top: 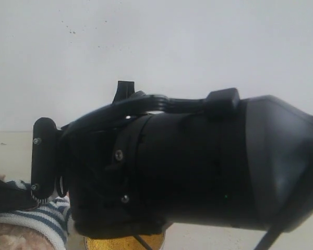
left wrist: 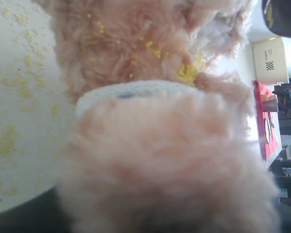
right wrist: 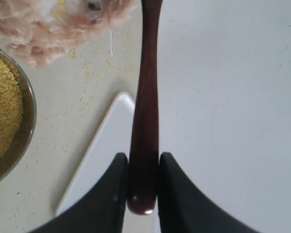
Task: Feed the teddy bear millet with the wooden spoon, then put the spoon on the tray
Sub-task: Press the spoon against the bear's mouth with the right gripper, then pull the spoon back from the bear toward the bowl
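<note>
Right gripper (right wrist: 143, 161) around wooden spoon (right wrist: 146, 97); millet (right wrist: 2, 107) in metal bowl (right wrist: 28, 121)

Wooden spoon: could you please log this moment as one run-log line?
right gripper: shut on wooden spoon | spoon end: near teddy bear | tray: spoon not on it | millet: in metal bowl, some spilled

The arm (top: 198, 161) is a matte black housing with 4 small silver screws (top: 118, 154) and a black cable (top: 267, 238). The right gripper (right wrist: 143, 160) has 2 black curved fingers (right wrist: 109, 199).
</note>
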Motion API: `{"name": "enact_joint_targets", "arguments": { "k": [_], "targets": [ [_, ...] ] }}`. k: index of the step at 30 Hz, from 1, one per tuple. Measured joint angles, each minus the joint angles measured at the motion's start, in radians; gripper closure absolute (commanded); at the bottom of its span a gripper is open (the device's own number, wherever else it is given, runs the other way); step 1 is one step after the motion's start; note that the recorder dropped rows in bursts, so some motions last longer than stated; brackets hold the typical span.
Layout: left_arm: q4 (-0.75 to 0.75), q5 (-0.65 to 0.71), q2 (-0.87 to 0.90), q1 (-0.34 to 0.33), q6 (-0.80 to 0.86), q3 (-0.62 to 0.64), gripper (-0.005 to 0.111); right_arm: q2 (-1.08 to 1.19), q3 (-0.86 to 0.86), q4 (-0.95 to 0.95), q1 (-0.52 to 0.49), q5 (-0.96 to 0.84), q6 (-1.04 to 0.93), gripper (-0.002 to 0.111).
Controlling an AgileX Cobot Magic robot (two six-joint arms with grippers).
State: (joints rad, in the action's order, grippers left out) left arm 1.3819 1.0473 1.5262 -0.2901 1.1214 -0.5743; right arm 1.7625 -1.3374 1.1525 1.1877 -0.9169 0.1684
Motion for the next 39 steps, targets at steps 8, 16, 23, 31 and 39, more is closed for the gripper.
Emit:
{"name": "enact_joint_targets", "arguments": {
  "k": [8, 16, 23, 31, 39],
  "targets": [
    [0.002, 0.0, 0.0, 0.0, 0.003, 0.0, 0.103, 0.011, 0.002, 0.058, 0.004, -0.057, -0.004, 0.109],
    [0.022, 0.002, 0.0, 0.0, 0.016, 0.004, 0.103, 0.028, 0.081, 0.217, 0.041, -0.062, 0.165, 0.109],
    [0.058, 0.002, 0.0, 0.0, 0.041, 0.004, 0.103, 0.028, 0.083, 0.231, 0.02, -0.072, 0.269, 0.109],
    [0.087, -0.027, 0.0, 0.0, 0.052, 0.004, 0.103, -0.04, 0.083, 0.147, -0.071, 0.011, 0.359, 0.109],
    [0.13, -0.107, 0.001, 0.0, 0.058, 0.004, 0.103, -0.103, 0.083, -0.376, -0.29, 0.039, 0.01, 0.109]
  ]
}}
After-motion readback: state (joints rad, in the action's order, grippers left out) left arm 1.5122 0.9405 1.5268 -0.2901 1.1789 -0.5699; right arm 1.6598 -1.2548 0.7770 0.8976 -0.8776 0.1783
